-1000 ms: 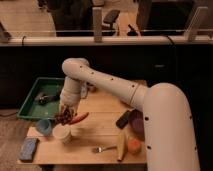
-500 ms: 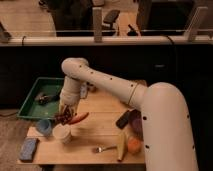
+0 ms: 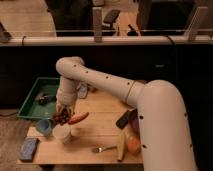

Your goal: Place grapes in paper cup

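The white paper cup (image 3: 62,133) stands near the table's front left. The dark red-purple grapes (image 3: 61,118) hang in my gripper (image 3: 63,114) just above the cup's rim. The gripper points down from the white arm that reaches in from the right. A long orange-red carrot-like thing (image 3: 79,118) lies just right of the gripper. A light blue cup-like container (image 3: 44,127) stands left of the paper cup.
A green bin (image 3: 31,98) with a dark item sits at the far left. A blue sponge (image 3: 28,148) lies at the front left corner. A fork (image 3: 101,148), a banana (image 3: 120,145), an orange fruit (image 3: 133,145) and a dark purple object (image 3: 131,120) lie by the arm's base.
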### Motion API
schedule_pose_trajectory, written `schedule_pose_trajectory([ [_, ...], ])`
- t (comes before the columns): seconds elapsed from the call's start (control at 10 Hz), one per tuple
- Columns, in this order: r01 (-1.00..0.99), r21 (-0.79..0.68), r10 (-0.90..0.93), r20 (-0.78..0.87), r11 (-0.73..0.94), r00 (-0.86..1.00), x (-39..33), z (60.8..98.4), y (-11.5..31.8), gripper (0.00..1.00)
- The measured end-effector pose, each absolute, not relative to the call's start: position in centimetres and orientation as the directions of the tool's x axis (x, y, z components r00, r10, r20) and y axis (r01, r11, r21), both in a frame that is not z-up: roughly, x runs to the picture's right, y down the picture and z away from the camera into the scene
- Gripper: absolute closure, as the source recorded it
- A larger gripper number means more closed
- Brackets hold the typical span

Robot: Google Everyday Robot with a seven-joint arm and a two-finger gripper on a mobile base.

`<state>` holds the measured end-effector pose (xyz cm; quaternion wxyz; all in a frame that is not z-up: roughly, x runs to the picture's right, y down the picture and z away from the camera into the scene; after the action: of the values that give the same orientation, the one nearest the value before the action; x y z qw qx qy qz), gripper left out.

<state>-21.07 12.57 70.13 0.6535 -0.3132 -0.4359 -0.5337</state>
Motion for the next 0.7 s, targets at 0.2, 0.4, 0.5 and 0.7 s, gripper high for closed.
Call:
schedule_pose_trajectory([
  [0.2,0.976,0.055,-0.455,0.889,0.211,0.048,-21.7,69.8,12.6,0.97],
  [0.4,0.981,0.058,-0.481,0.876,0.184,0.039,-22.5,69.2,12.9,0.97],
  [0.5,0.983,0.061,-0.489,0.872,0.175,0.033,-22.8,68.9,13.1,0.97],
  [0.7,0.985,0.068,-0.503,0.864,0.156,0.020,-23.4,68.4,13.5,0.97],
])
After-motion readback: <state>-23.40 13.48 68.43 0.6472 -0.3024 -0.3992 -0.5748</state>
